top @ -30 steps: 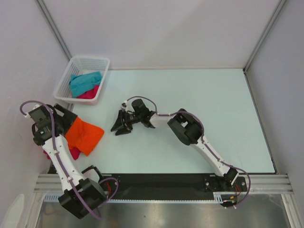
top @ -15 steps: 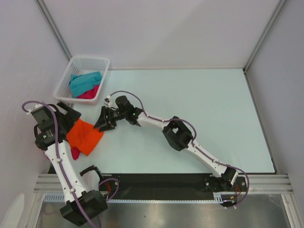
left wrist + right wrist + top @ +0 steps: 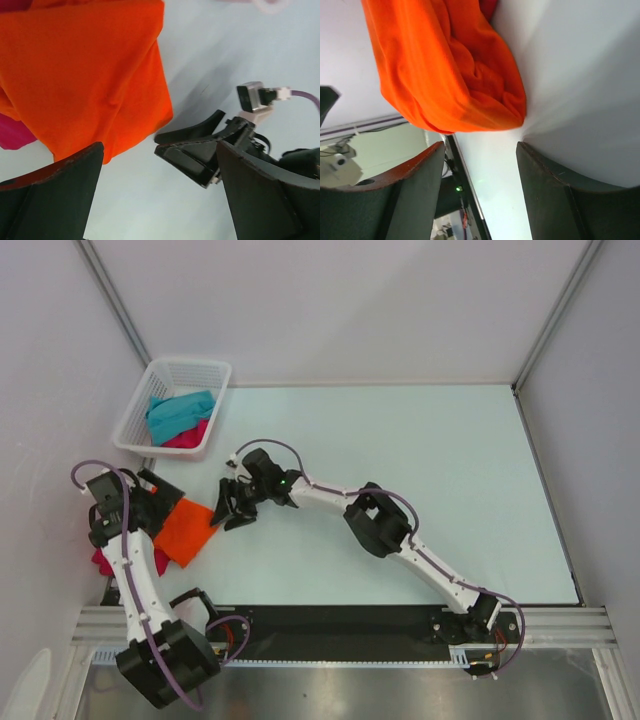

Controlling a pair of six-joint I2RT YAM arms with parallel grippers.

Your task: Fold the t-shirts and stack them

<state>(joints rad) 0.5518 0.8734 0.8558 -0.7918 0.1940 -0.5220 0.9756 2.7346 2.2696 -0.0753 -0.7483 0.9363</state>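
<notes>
Four t-shirts are counted. The orange t-shirt [image 3: 186, 530] is laid as a folded bundle on the pale bench [image 3: 420, 460], close to its left front corner. It lies on top of a crimson t-shirt [image 3: 103, 562], whose edges show from under it. The teal t-shirt [image 3: 180, 412] and a second crimson t-shirt [image 3: 190, 437] are heaped in the white lattice basket [image 3: 185, 370] at the far left of the bench.

The right tool [image 3: 230, 510] is set low, just to the right of the orange t-shirt. Its fingers [image 3: 415, 195] are spread wide and pointed at the cloth's rounded fold, which lies just beyond the tips. Nothing is pinched between them, and whether the tips touch the cloth cannot be told.

The left tool [image 3: 159, 149] is poised over the far left part of the orange t-shirt. It is spread to its widest and empty, and the cloth is seen below and ahead of it.
</notes>
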